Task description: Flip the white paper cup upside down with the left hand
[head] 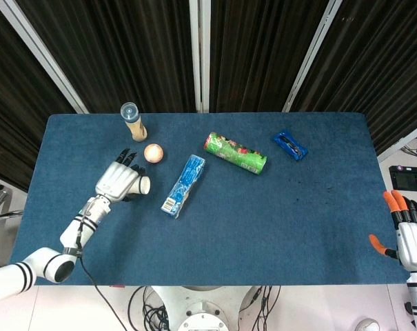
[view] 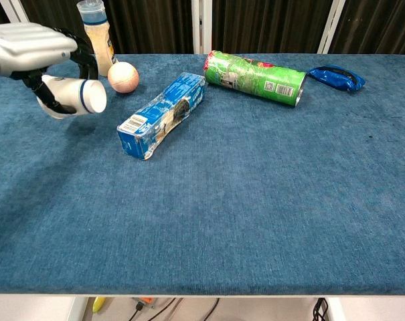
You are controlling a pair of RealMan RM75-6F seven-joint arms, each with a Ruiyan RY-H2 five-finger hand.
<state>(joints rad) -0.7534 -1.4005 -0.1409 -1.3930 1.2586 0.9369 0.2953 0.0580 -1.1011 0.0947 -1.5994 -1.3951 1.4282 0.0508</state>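
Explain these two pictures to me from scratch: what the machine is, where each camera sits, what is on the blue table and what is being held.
This is a two-armed robot with human-like hands, steered remotely by a person. One picture looks down from its head, the other looks forward from its chest.

The left hand grips a white paper cup, lying sideways and lifted off the table. The right hand rests at the table's edge, holding nothing, fingers apart.

On the blue cloth lie a blue packet, a green tube on its side, a small dark blue wrapper, a pinkish ball and an upright bottle with a clear cap.
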